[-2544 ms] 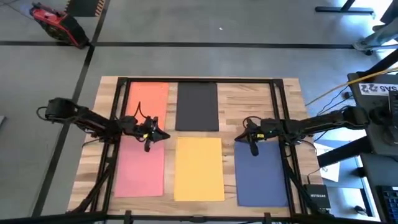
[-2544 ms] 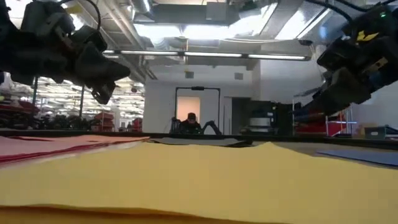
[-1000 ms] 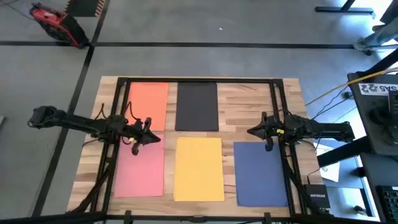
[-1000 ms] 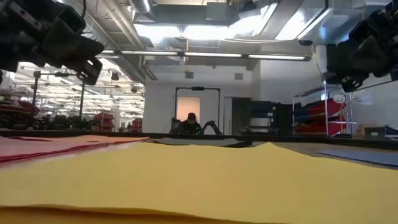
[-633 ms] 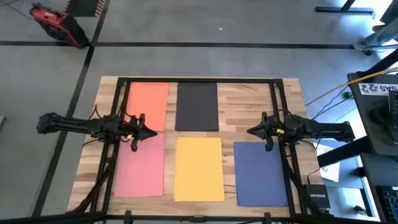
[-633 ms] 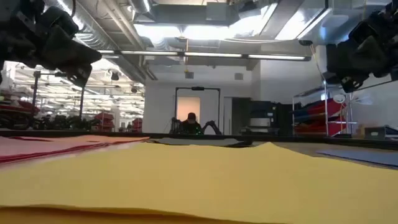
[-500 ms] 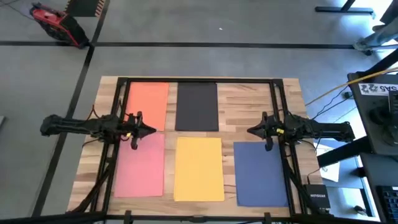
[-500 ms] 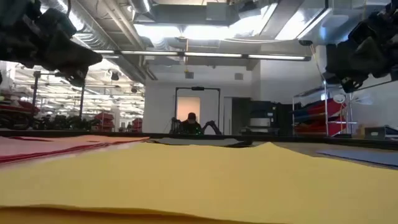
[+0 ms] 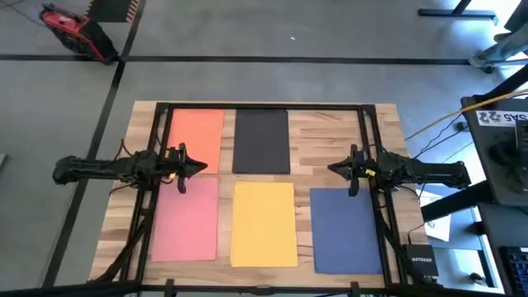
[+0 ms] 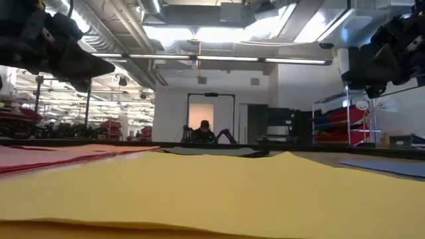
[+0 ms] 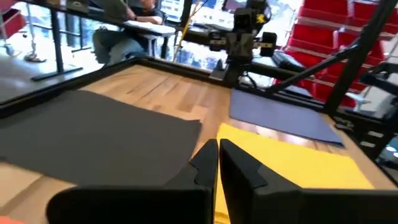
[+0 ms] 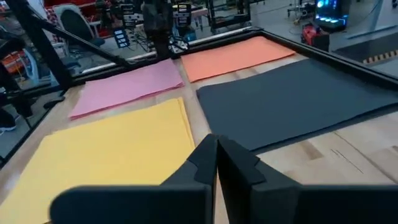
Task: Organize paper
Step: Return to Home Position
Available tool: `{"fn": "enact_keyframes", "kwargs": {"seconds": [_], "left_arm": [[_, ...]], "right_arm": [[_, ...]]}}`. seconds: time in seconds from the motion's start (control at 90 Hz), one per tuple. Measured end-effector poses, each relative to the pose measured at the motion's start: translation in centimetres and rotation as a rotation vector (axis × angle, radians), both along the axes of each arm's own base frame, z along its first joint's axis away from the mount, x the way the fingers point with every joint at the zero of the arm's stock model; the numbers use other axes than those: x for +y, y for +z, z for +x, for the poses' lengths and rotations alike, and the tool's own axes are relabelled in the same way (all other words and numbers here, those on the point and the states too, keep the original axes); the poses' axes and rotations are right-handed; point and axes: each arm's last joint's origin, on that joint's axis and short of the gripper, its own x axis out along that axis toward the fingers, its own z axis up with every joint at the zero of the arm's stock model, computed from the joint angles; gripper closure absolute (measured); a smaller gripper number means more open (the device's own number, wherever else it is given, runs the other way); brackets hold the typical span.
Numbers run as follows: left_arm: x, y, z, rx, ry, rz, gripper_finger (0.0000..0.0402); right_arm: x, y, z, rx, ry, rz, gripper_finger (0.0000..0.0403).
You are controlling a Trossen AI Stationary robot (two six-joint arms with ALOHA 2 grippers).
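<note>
Five sheets of paper lie flat on the wooden table (image 9: pixel 330 132): orange (image 9: pixel 196 139) and black (image 9: pixel 261 140) in the far row, pink (image 9: pixel 186 219), yellow (image 9: pixel 264 223) and blue (image 9: pixel 346 228) in the near row. My left gripper (image 9: pixel 200 167) hovers shut over the seam between orange and pink, pointing toward the table's right. My right gripper (image 9: pixel 332 171) hovers shut above the bare wood just beyond the blue sheet's far edge, pointing toward the table's left. Both hang above the sheets (image 10: pixel 86 63) (image 10: pixel 362 66), touching nothing.
Black frame rails (image 9: pixel 367 148) run along the table's left and right sides and its far edge. Bare wood shows at the far right, beyond the blue sheet. A red object (image 9: pixel 74 31) lies on the floor off the table. A person (image 10: pixel 204 129) sits in the room behind.
My left gripper has drawn back a little toward the table's far edge and left, from over the pink sheet's far edge up to the orange–pink seam. The right arm has also drawn back a little, toward the table's far edge and right; all sheets have stayed still.
</note>
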Motion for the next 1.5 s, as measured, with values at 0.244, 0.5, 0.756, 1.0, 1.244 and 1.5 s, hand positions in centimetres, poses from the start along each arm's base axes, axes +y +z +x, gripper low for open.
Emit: {"fn": "enact_keyframes", "kwargs": {"seconds": [0.244, 0.5, 0.756, 1.0, 1.244, 1.5], "left_arm": [[0.06, 0.00, 0.00, 0.001, 0.006, 0.005, 0.0402], [0.12, 0.04, -0.01, -0.004, 0.028, 0.000, 0.0402], [0.13, 0.05, -0.01, -0.010, 0.034, -0.022, 0.0402], [0.13, 0.05, -0.01, -0.014, 0.036, -0.044, 0.0402], [0.13, 0.05, -0.01, -0.016, 0.037, -0.052, 0.0402], [0.13, 0.05, -0.01, -0.016, 0.037, -0.055, 0.0402]], "right_arm": [[0.01, 0.00, 0.02, -0.004, 0.004, 0.005, 0.0403], [-0.20, -0.02, -0.03, 0.005, -0.063, -0.038, 0.0403], [-0.23, -0.01, -0.03, 0.004, -0.074, -0.035, 0.0403], [-0.48, 0.01, -0.08, 0.002, -0.160, -0.054, 0.0403], [-0.52, 0.02, -0.09, 0.002, -0.174, -0.054, 0.0403], [-0.50, 0.02, -0.09, 0.002, -0.167, -0.053, 0.0403]]}}
